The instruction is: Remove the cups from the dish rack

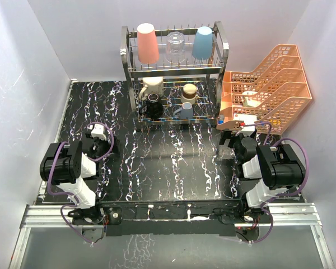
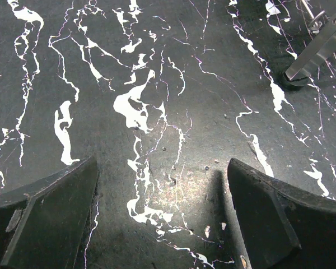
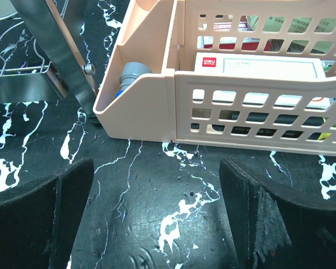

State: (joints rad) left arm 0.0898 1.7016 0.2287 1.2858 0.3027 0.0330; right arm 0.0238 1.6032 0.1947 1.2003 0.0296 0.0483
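Note:
The chrome wire dish rack [image 1: 173, 70] stands at the back middle of the table. Its upper tier holds a salmon-pink tumbler [image 1: 147, 43], a clear glass [image 1: 176, 46] and a light-blue tumbler [image 1: 203, 42], all upside down. Its lower tier holds a cream mug [image 1: 152, 87], a black cup [image 1: 154, 105], a brownish cup [image 1: 189, 91] and a small grey cup [image 1: 185, 110]. My left gripper [image 1: 99, 134] is open and empty, low over the table [image 2: 162, 168], well in front and left of the rack. My right gripper [image 1: 239, 136] is open and empty [image 3: 157, 168], by the rack's right front leg [image 3: 67, 61].
Orange plastic lattice trays [image 1: 266, 89] stand at the back right, touching the rack's right side and directly ahead of my right gripper [image 3: 252, 106]; they hold small boxes and a grey cylinder [image 3: 131, 75]. A rack foot [image 2: 313, 50] shows far right of my left gripper. White walls enclose the black marbled table [image 1: 173, 168].

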